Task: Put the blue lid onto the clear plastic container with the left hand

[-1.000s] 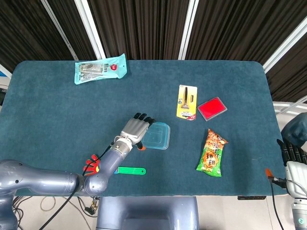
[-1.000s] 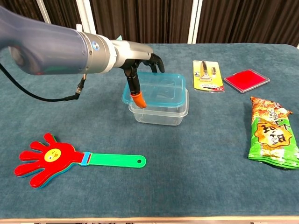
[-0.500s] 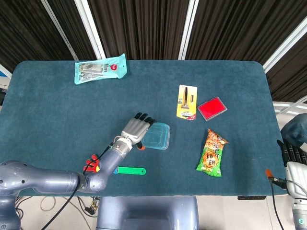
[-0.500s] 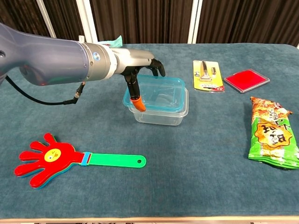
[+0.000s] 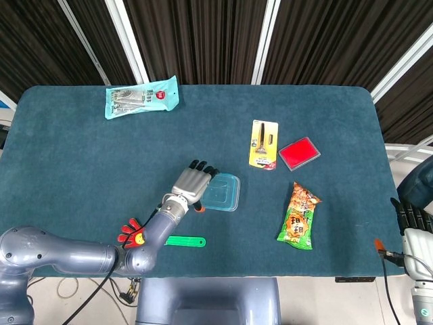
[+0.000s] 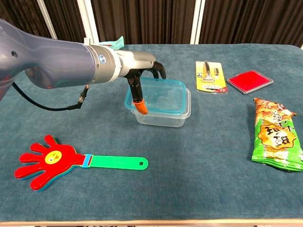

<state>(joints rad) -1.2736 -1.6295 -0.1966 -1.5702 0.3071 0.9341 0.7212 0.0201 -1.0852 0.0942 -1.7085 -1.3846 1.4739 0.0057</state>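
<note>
The blue translucent lid (image 6: 161, 94) lies on top of the clear plastic container (image 6: 163, 118) near the table's middle, shifted a little to the left of the container's rim. My left hand (image 6: 142, 75) grips the lid's left edge, its orange-tipped thumb hanging down the near-left side and its dark fingers hooked over the far edge. From the head view the left hand (image 5: 191, 184) covers the lid's (image 5: 222, 191) left side. My right hand (image 5: 411, 223) hangs off the table's right edge, far from the container, fingers apart and holding nothing.
A red hand-shaped clapper with a green handle (image 6: 52, 163) lies front left. A green and orange snack bag (image 6: 277, 139) is at the right. Behind it are a yellow razor card (image 6: 209, 75) and a red flat box (image 6: 249, 81). A teal packet (image 5: 142, 97) lies far back left.
The lid has come down from a tilt above the container to lie nearly flat on it. My left hand has dropped with it. The right hand is unchanged.
</note>
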